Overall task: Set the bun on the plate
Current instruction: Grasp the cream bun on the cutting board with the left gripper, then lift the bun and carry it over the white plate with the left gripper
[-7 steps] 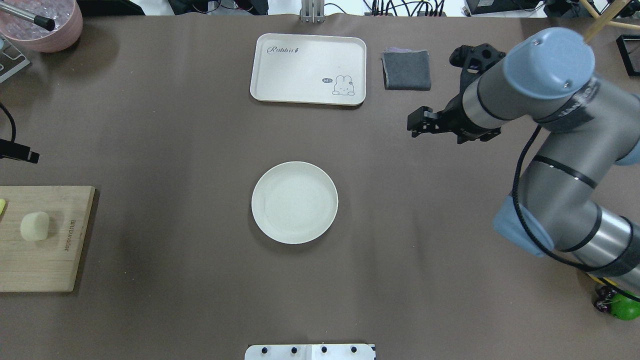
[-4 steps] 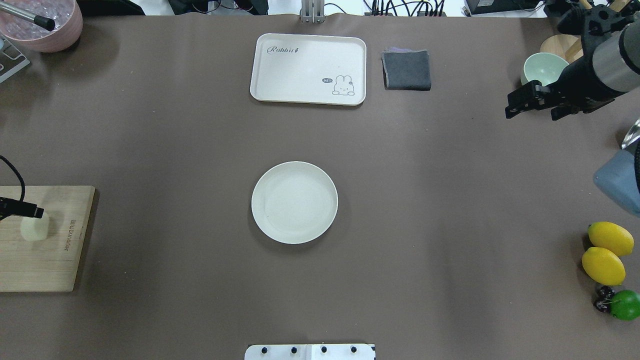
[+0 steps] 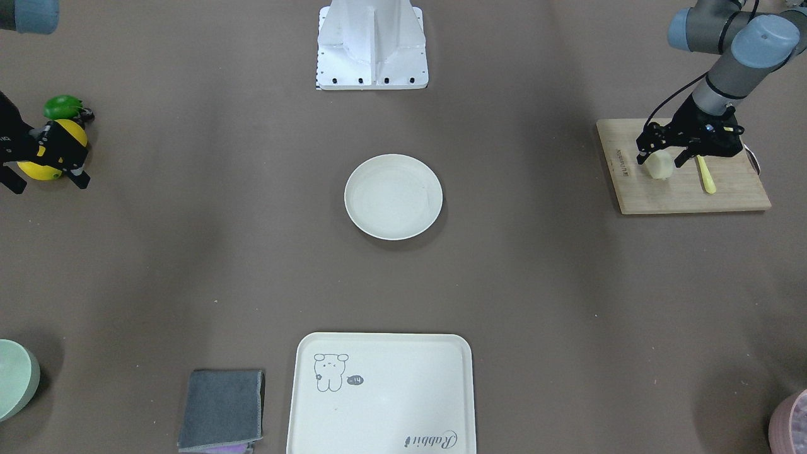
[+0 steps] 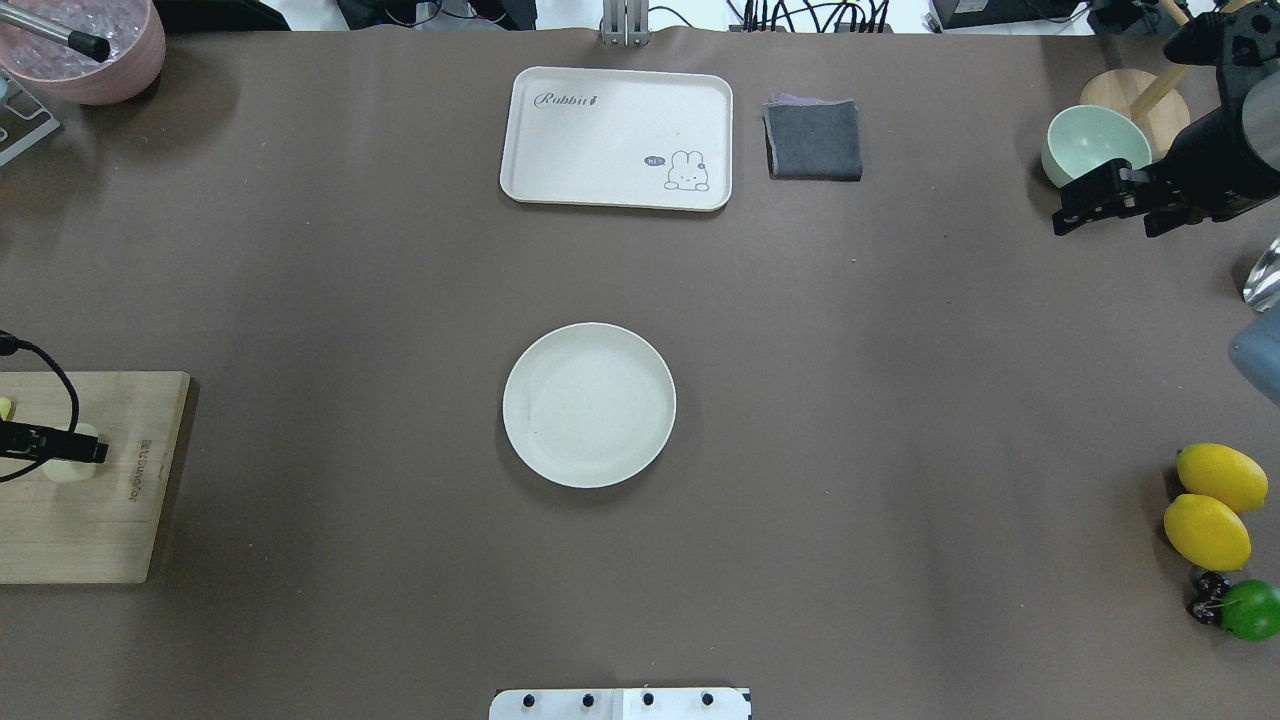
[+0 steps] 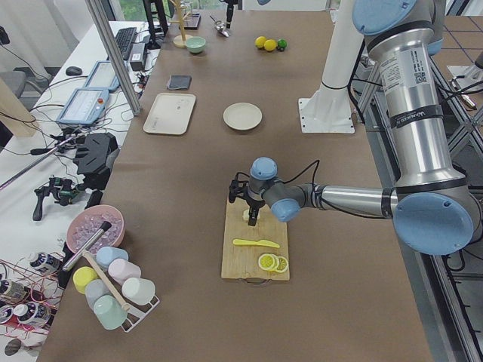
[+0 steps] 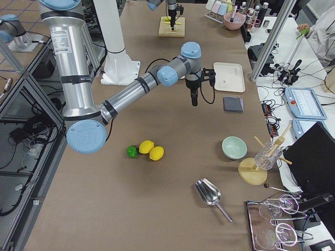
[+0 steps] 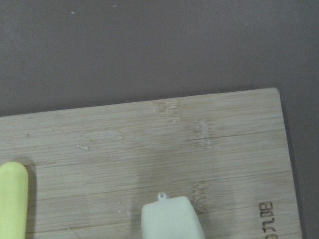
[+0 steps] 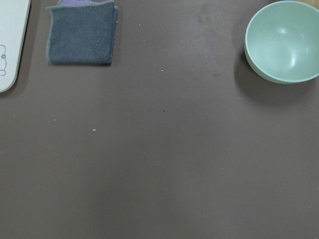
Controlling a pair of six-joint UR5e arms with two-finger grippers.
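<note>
worktop (image 3: 567, 284): covered by a brown mat | left pincer (image 3: 661, 159): spread open, set astride the bun (image 3: 660, 168) on a wooden board (image 3: 687, 195) | plate (image 3: 393, 197): well apart, between both pincers | right pincer (image 4: 1066, 207): open, held beside a green bowl (image 4: 1095, 140) | room: cluttered desks (image 5: 53, 90) are seen alongside

Left claw (image 3: 661, 159) and right claw (image 4: 1068, 208) both point down, jaws spread apart.
</note>
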